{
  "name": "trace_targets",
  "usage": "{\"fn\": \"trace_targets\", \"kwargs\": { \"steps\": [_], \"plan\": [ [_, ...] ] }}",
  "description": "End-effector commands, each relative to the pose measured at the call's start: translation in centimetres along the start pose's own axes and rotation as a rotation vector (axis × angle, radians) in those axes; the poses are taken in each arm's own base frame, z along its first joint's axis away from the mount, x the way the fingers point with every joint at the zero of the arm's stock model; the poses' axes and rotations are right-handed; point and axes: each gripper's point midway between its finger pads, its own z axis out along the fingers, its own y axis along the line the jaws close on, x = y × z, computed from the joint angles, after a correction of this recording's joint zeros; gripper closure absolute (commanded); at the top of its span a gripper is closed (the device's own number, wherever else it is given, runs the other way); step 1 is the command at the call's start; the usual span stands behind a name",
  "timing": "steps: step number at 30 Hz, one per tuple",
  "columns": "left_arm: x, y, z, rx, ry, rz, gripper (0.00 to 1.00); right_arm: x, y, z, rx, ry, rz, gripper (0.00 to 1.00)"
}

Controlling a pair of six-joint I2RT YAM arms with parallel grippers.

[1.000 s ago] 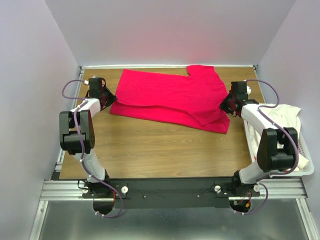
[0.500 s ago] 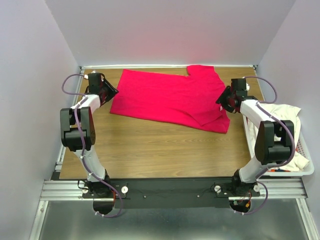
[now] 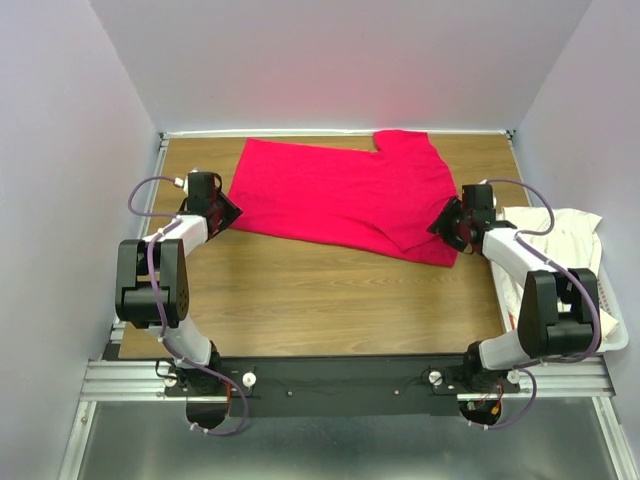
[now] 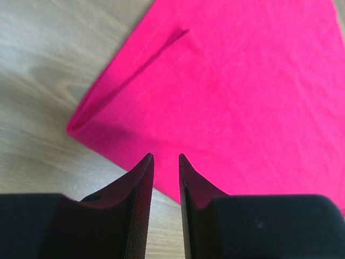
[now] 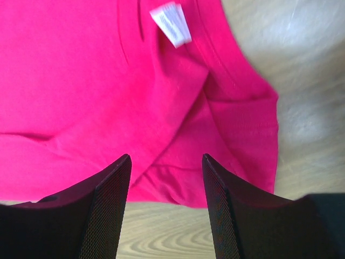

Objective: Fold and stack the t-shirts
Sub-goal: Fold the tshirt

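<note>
on the table [image 3: 300, 290], one red t-shirt [image 3: 340, 195], left pincer [image 4: 166, 157] seemingly barely parted, right pincer [image 5: 166, 156] wide, both empty

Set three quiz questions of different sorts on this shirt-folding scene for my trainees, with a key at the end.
1. True or false: the left gripper is clamped on the red t-shirt.
2. In the right wrist view, what shows on the shirt beyond the right gripper? A) a white label B) a button C) a pocket
3. Fill in: the cream-white t-shirt lies in the ____ on the robot's right.

Key
1. False: nothing is between its fingers.
2. A
3. basket
</note>
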Motion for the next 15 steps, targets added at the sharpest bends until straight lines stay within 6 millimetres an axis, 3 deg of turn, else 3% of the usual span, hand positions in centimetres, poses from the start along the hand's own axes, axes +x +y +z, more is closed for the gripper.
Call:
{"fn": "trace_targets", "kwargs": {
  "steps": [1, 6, 15],
  "plan": [
    [0.1, 0.7, -0.3, -0.054, -0.043, -0.021, 0.69, 1.1, 0.4, 0.1, -0.039, 0.010, 0.001, 0.38],
    [0.1, 1.9, -0.2, -0.098, -0.064, -0.026, 0.69, 0.9, 1.3, 0.6, -0.061, 0.004, -0.002, 0.39],
    [1.0, 3.3, 0.0, -0.138, -0.057, -0.038, 0.69, 1.0, 0.8, 2.7, -0.017, 0.020, 0.000, 0.44]
  ]
}}
